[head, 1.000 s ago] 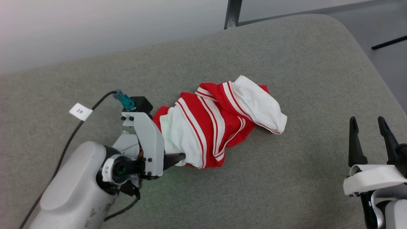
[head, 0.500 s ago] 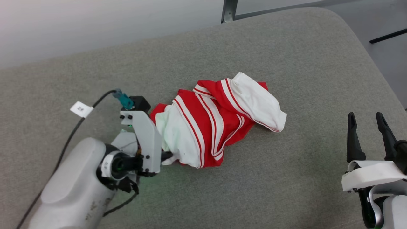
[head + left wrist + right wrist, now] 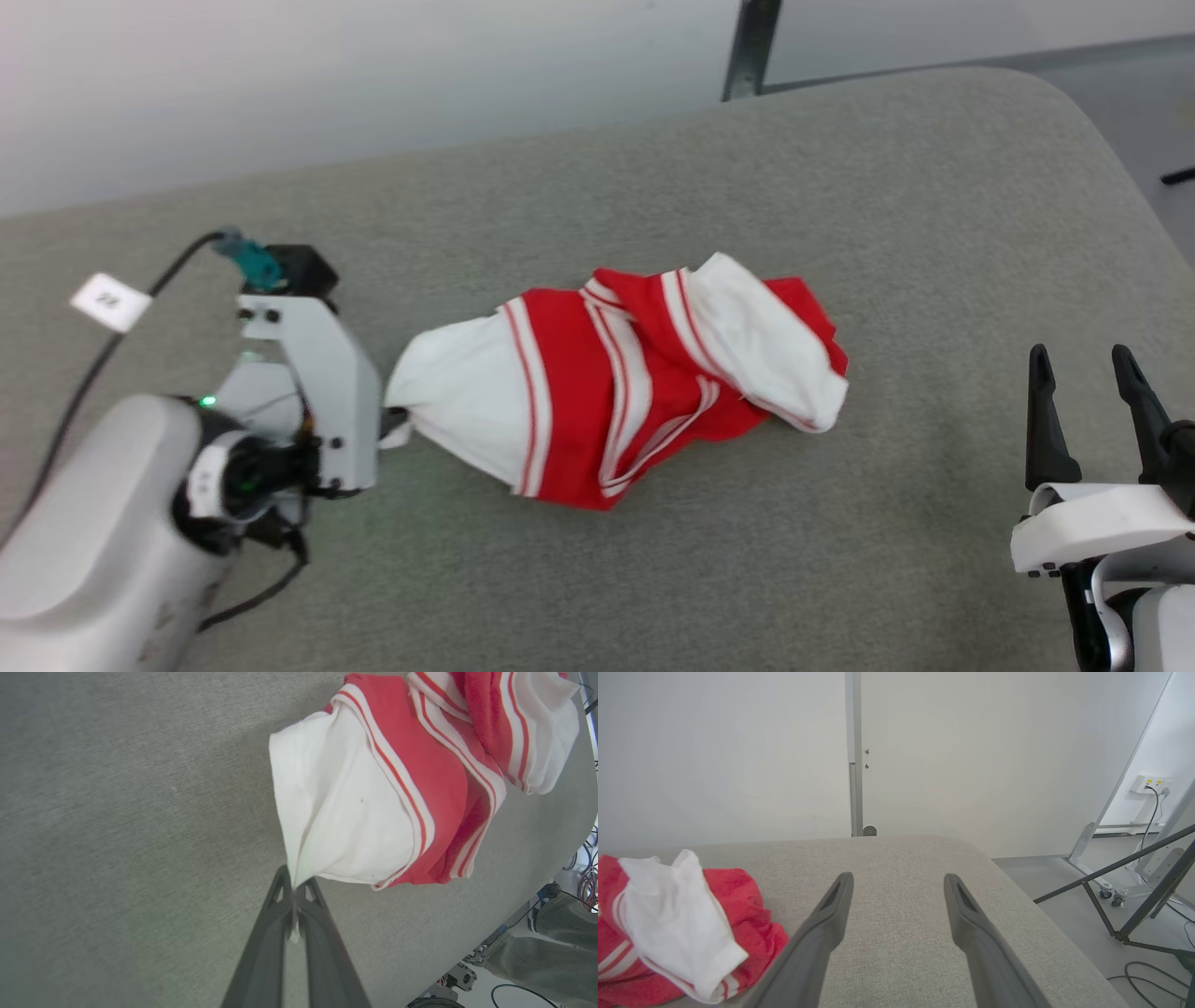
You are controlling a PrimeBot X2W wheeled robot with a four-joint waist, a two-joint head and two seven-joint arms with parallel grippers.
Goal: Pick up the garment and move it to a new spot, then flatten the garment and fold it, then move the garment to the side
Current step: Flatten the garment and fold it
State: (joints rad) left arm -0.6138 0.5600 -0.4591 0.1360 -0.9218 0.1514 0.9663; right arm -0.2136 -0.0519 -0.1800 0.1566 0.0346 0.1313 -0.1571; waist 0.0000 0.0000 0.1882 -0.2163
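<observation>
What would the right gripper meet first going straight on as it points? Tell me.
Likely nothing near: the right gripper points over grey cushion toward the wall, depth unclear; the garment lies off its left.

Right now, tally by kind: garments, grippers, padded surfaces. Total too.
Garments: 1, the garment, red and white.
Grippers: 2, left gripper shut on the garment's white corner, right gripper open.
Padded surfaces: 1, grey padded surface.
Total: 4.
</observation>
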